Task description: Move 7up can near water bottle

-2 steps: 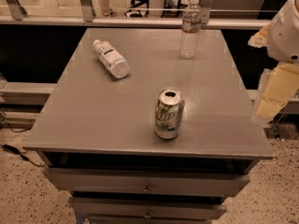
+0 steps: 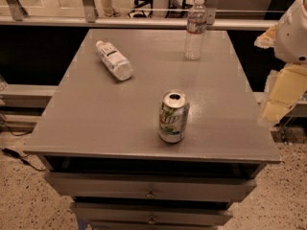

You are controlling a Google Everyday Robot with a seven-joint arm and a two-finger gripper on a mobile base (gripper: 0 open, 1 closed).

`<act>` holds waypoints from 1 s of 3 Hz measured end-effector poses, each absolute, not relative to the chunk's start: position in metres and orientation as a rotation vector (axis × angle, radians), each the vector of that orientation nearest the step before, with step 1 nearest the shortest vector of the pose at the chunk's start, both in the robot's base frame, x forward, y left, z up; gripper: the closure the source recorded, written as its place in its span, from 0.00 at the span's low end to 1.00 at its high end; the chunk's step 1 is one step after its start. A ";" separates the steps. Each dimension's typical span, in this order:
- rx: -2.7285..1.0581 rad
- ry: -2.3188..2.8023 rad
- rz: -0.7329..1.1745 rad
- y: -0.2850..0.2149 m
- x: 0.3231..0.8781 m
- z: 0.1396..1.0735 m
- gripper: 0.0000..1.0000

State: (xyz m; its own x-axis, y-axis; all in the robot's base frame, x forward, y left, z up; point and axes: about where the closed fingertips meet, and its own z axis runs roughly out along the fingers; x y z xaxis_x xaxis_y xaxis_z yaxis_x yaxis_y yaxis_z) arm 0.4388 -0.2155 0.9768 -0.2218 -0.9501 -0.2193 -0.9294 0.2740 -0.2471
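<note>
Near edge of the surface (image 2: 96, 128): 7up can (image 2: 173, 116) upright, well apart from the far water bottle (image 2: 194, 28). Pincer (image 2: 282, 96) hangs off right, open and empty; a glancing approach could topple the can.

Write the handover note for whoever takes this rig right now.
Gripper: off the right edge of the table, apart from the can, carrying nothing.
7up can: upright near the front edge, about the middle.
Water bottle: upright at the far edge, right of centre.
Other bottle: on its side, far left; leave it.
Done: nothing, the can is not yet grasped.
Left: reach in, grip the can, set it down beside the water bottle.
</note>
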 end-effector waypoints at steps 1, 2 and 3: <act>-1.684 2.199 0.003 -0.206 0.442 0.968 0.00; -1.662 2.115 0.191 -0.177 0.449 0.948 0.00; -1.658 2.003 0.388 -0.140 0.452 0.930 0.00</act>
State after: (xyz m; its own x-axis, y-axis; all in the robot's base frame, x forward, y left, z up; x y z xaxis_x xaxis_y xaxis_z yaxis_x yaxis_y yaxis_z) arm 0.4516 -0.1398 0.9297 -0.1267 -0.8271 -0.5476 -0.9717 0.2146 -0.0992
